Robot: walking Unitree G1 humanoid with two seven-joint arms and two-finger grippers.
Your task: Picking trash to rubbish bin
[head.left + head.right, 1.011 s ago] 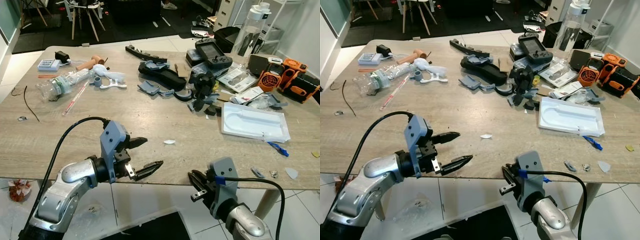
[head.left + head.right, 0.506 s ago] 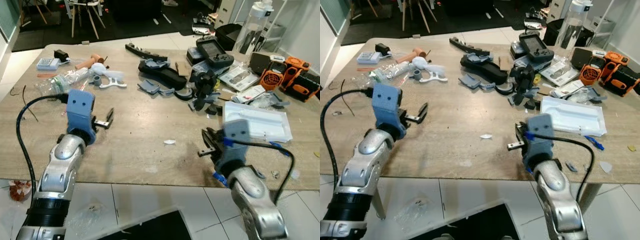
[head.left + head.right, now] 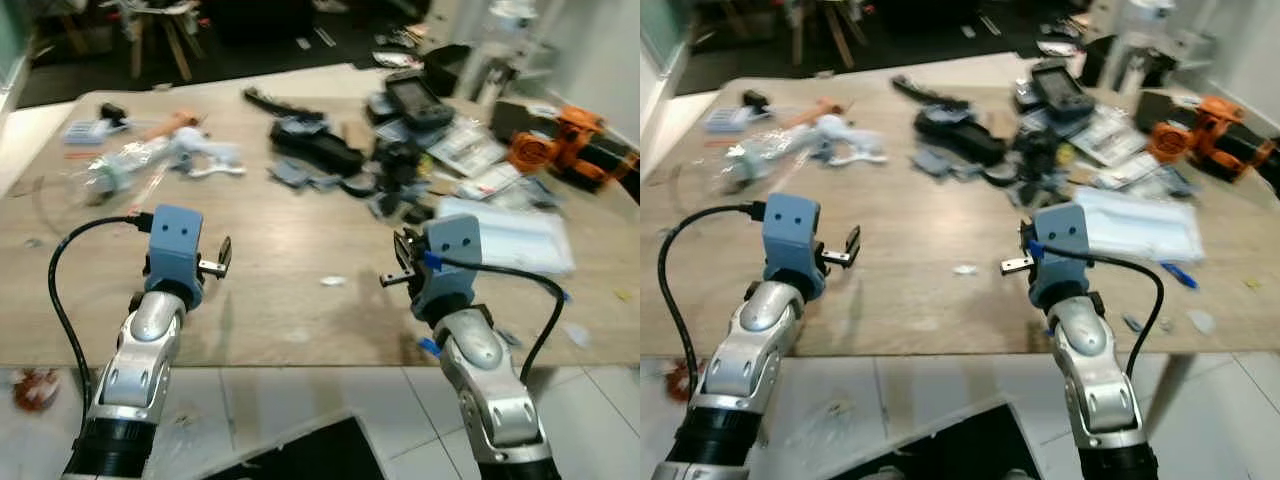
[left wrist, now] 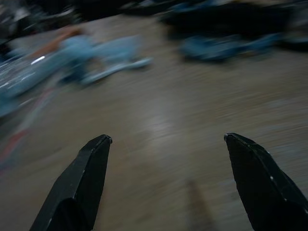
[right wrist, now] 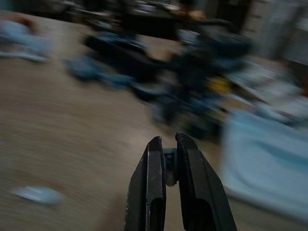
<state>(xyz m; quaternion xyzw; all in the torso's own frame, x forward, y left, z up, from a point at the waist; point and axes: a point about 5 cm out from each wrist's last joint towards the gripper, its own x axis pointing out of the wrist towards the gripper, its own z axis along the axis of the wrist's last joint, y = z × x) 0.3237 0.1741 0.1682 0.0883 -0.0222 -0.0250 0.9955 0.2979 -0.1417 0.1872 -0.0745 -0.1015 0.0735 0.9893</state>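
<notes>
- Both arms are raised over the near edge of the wooden table [image 3: 280,230], and the whole scene is smeared with motion blur.
- The left gripper [image 4: 166,144] hangs above the near left part of the table with its two black fingers spread wide apart, nothing between them.
- The right gripper [image 5: 168,159] sits above the near middle-right of the table, its fingers pressed almost together; a small dark bit seems to sit in the narrow gap, but I cannot tell what it is.
- A small white scrap [image 3: 332,282] lies on the bare wood near the front edge, between the two grippers and touching neither.
- A crumpled clear plastic bottle [image 3: 120,165] lies toward the far left corner, next to pale blue plastic parts [image 3: 205,155].
- A heap of black parts [image 3: 320,145] and a handheld controller [image 3: 418,98] crowd the far middle of the table.
- A white tray [image 3: 510,235] rests by the right edge, just beyond the right gripper.
- An orange tool [image 3: 560,155] sits at the far right corner.
- More small scraps [image 3: 1195,320] lie at the near right corner.
</notes>
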